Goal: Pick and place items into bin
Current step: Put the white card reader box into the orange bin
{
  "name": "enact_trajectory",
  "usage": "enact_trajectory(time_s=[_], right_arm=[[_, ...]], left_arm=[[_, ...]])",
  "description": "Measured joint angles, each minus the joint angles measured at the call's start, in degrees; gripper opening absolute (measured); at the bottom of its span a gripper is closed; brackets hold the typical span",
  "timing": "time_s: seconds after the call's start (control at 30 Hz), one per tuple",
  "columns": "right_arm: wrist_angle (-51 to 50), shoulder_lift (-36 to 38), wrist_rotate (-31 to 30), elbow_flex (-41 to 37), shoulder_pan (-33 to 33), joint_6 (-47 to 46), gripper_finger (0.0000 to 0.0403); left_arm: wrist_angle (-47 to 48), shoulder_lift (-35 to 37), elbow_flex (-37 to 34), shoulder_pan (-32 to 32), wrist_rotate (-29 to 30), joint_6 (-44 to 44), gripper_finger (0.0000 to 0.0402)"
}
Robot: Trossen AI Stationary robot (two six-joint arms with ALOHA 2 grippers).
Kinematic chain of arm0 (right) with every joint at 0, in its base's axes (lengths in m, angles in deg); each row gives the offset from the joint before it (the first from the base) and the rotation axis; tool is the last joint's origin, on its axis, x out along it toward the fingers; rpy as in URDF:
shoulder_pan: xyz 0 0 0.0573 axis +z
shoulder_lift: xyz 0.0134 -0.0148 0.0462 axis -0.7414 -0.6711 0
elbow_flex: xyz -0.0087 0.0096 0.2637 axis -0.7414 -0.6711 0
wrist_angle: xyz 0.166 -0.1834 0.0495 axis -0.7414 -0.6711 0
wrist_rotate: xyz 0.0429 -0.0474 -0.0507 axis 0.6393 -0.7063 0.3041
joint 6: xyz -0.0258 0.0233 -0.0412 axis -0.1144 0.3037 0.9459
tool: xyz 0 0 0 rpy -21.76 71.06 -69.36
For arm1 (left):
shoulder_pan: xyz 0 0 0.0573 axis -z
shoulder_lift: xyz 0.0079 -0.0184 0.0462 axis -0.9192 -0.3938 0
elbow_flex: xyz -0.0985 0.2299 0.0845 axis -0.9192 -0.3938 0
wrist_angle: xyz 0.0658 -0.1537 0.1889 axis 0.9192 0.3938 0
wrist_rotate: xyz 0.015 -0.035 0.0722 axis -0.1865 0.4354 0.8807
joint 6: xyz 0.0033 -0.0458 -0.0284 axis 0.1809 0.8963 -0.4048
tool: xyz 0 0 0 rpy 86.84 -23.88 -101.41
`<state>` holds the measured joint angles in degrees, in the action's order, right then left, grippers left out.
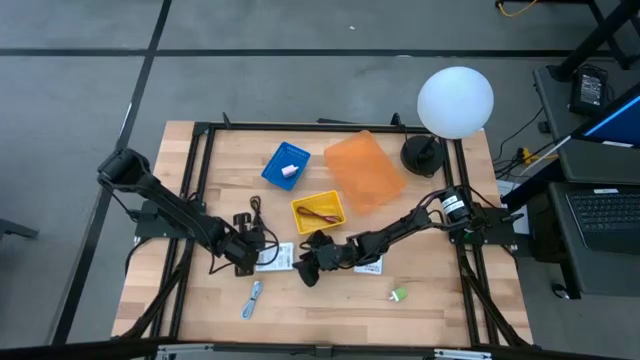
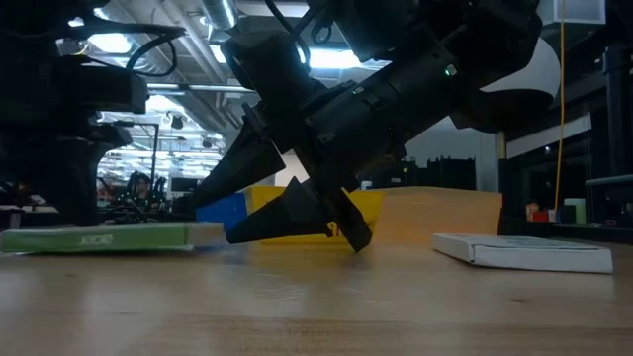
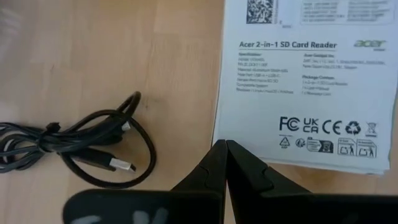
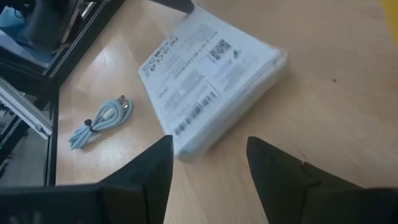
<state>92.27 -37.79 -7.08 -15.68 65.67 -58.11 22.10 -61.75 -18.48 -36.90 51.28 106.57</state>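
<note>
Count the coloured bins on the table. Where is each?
3: a blue bin toward the far edge, a yellow bin nearer the middle, an orange bin right of both.

A wooden table (image 1: 330,305) carries everything. Around the yellow bin (image 1: 318,212) lie a blue bin (image 1: 285,164), an orange tray (image 1: 364,171), two white packets (image 1: 274,256), a black cord (image 1: 247,221), a light-blue cord (image 1: 251,298) and a green piece (image 1: 399,295).
</note>
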Motion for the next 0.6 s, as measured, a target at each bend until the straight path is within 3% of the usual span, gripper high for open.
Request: enact_trajectory(time_s=[0.6], right_arm=[[-0.3,0.0,-3.3,0.0,1.9,-7.3,0.0193]], left_arm=[[-1.3,-0.3,0.0,-0.1,-0.2,1.0,0.0003]])
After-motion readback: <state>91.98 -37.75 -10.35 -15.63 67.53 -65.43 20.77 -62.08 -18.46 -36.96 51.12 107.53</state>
